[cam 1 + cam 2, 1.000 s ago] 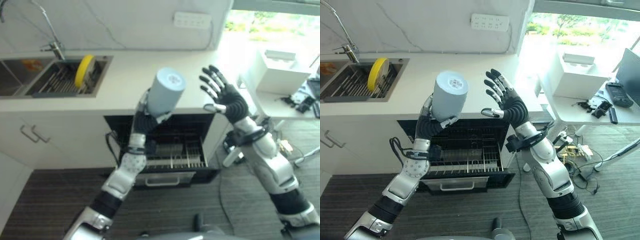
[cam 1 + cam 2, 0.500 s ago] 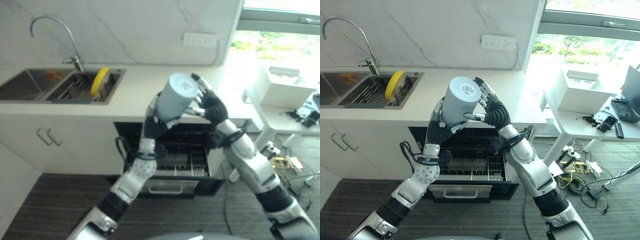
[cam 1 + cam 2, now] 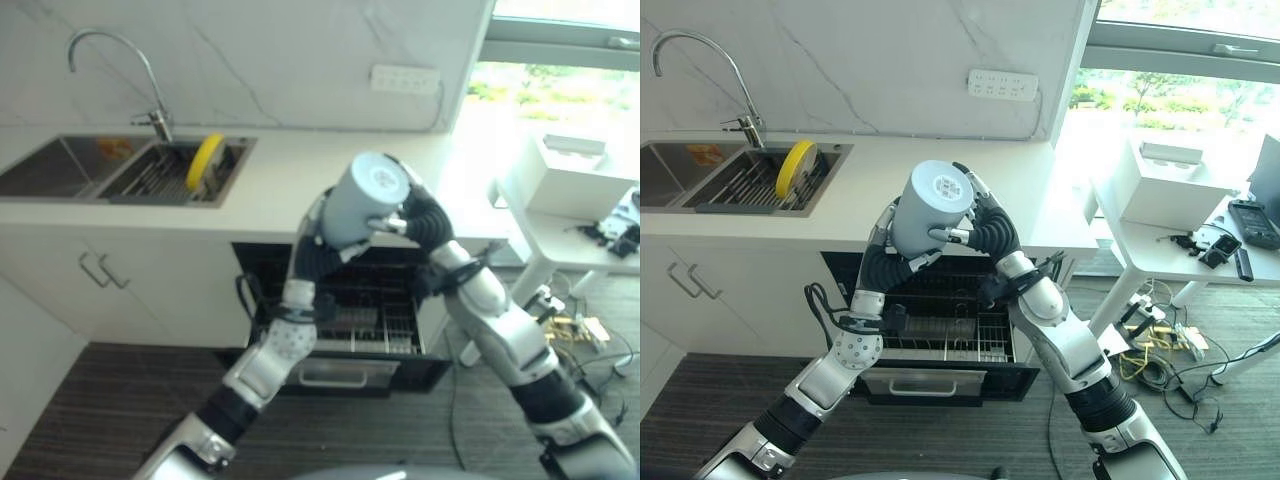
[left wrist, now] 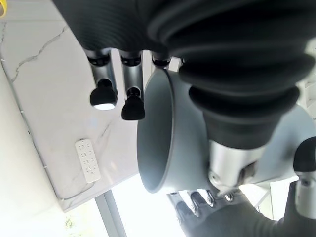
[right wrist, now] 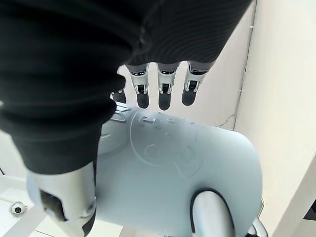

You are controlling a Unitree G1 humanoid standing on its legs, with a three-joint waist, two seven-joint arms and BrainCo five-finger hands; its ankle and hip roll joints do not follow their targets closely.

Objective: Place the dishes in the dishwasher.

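A yellow round plate (image 3: 794, 168) stands on edge in the steel sink (image 3: 700, 185) at upper left, below a curved tap (image 3: 700, 60). At centre, above the open dishwasher's wire rack (image 3: 940, 320), both arms rise. The left hand (image 3: 887, 255) curls fingers around a pale blue-grey cylindrical cup (image 3: 932, 205), tilted base-up between it and the right hand, whose fingers are spread.

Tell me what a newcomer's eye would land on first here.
The pale blue cup, held up above the counter between the left hand and the right hand. Below it the open dishwasher shows its wire rack, and a yellow plate stands upright in the sink.
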